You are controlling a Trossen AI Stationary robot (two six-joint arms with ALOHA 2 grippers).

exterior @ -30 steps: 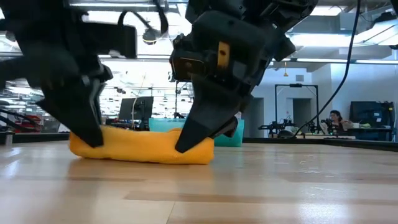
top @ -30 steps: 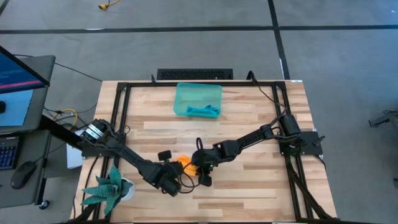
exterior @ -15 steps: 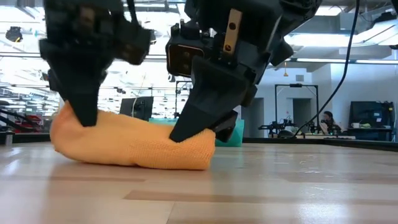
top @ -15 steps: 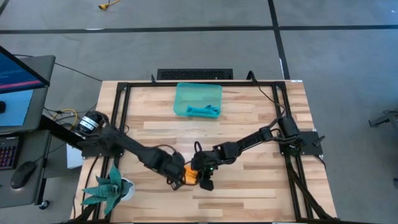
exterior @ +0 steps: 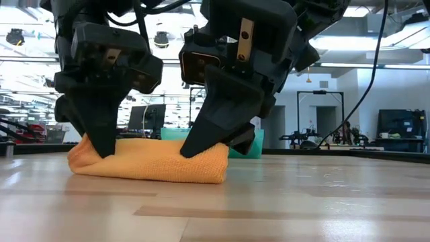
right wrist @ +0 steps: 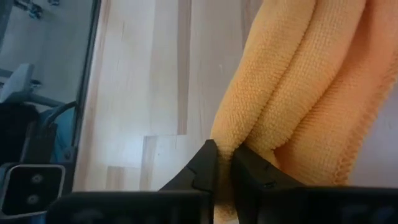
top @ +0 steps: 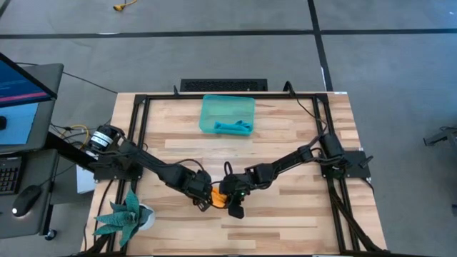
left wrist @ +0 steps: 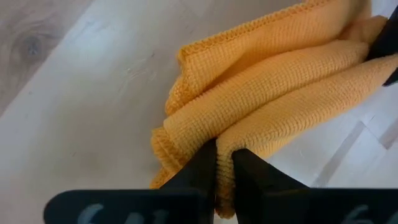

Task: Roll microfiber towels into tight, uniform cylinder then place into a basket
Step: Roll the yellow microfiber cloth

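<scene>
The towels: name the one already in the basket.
The teal-blue towel, lying in the basket. The orange towel lies on the table, pinched by the left gripper and right gripper.

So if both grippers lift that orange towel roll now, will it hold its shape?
Probably not. The orange towel looks soft and loosely folded, with layers gaping in the left wrist view, so it should sag between the left gripper and right gripper. Its nubby weave likely grips well.

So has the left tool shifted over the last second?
Barely. The left tool turned nearly in place.
</scene>
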